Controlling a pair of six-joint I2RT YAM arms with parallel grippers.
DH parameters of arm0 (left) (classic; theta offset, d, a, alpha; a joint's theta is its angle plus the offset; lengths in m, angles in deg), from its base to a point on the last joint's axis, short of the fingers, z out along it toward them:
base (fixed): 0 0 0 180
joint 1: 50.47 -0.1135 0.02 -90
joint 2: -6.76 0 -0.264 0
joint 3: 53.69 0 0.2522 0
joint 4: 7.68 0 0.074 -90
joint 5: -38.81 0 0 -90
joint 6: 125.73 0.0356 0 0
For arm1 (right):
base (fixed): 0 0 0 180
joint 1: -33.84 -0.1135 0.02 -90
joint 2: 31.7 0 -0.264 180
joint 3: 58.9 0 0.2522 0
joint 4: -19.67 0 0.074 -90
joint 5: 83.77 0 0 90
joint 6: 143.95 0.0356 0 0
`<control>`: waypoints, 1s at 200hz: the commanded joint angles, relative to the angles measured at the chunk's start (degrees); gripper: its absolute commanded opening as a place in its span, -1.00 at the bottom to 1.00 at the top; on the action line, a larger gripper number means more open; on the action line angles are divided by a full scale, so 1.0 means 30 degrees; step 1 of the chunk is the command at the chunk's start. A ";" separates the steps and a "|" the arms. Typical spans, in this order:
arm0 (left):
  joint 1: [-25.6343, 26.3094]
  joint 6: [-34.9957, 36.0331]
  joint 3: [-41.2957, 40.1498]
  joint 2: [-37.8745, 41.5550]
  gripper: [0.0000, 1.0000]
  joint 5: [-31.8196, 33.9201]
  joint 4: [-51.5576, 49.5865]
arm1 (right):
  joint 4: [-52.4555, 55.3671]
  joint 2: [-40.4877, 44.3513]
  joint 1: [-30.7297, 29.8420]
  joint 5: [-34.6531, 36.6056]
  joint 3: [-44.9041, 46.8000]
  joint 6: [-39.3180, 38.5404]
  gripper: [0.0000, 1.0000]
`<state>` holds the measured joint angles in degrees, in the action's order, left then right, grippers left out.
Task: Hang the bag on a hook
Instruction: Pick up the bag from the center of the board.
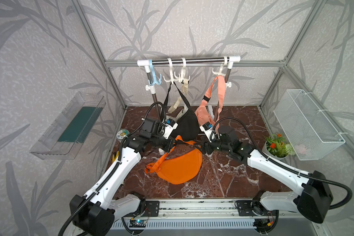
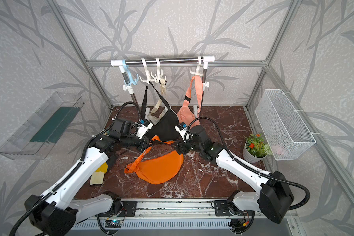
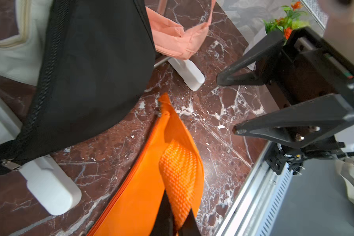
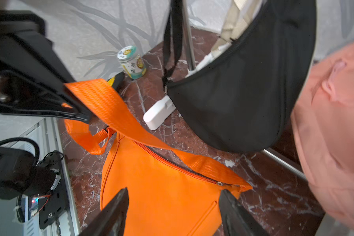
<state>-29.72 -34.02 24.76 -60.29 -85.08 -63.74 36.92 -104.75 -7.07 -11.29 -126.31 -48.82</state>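
Now both grippers well above table, L gripper [image 1: 170,144] jaws clamped on orange bag [image 1: 178,166] strap [image 4: 102,100], R gripper [image 4: 172,212] jaws apart.

a: how was the light?

b: bright, even and diffuse in both top views; the rail [image 1: 189,59] threw only a soft shadow on the back wall [image 1: 192,30].

a: any glare?

b: a pale sheen on the marble table [image 1: 229,179].

a: distortion?

b: frame posts [image 2: 278,36] bowed toward the edges.

a: wrist views?

b: softer. the pink bag [image 4: 335,126] up close was blurred, and the dark fingers [image 4: 110,214] were smeared.
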 commanded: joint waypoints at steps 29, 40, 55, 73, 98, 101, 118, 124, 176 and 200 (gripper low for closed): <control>-0.0677 0.1530 0.0721 0.0083 -1.00 -0.1415 -0.2750 | -0.0234 -0.1677 -0.0925 -0.1397 -0.1713 -0.5241 0.47; -0.0763 0.1566 0.0863 0.0134 -1.00 -0.1637 -0.2868 | -0.0251 -0.2580 -0.0977 -0.1913 -0.2318 -0.5835 0.47; -0.0951 0.1591 0.0995 0.0228 -1.00 -0.1901 -0.2914 | -0.0366 -0.3809 -0.1042 -0.2427 -0.3128 -0.6544 0.47; -0.1187 0.1790 0.1077 0.0281 -1.00 -0.2042 -0.3276 | -0.0854 -0.5251 -0.1072 -0.2259 -0.3923 -0.6994 0.47; -0.1616 0.1760 0.0979 0.0686 -1.00 -0.2575 -0.3228 | -0.1148 -0.7097 -0.1042 -0.2683 -0.4910 -0.7560 0.48; -0.1688 0.1723 0.0954 0.0737 -1.00 -0.2720 -0.3193 | -0.1160 -0.7341 -0.1043 -0.2773 -0.5042 -0.7589 0.48; -0.2015 0.1509 0.0764 0.0887 -1.00 -0.3266 -0.2922 | -0.1733 -0.8844 -0.0935 -0.2894 -0.5740 -0.7452 0.46; -0.2104 0.1551 0.0740 0.0881 -1.00 -0.3386 -0.2942 | -0.2049 -0.9297 -0.0833 -0.2933 -0.5976 -0.7209 0.43; -0.5081 -0.0188 0.0797 0.2319 -1.00 -0.4416 -0.0424 | -0.3808 -1.0496 0.0685 -0.4356 -0.6447 -0.4289 -0.82; -0.6738 -0.1336 0.1598 0.2549 -1.00 -0.4577 0.1402 | -0.3330 -0.9393 0.0686 -0.4347 -0.6589 -0.3445 -1.00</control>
<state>-45.85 -34.41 26.36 -55.39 -95.92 -66.39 26.75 -136.49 -5.76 -24.27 -145.06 -63.14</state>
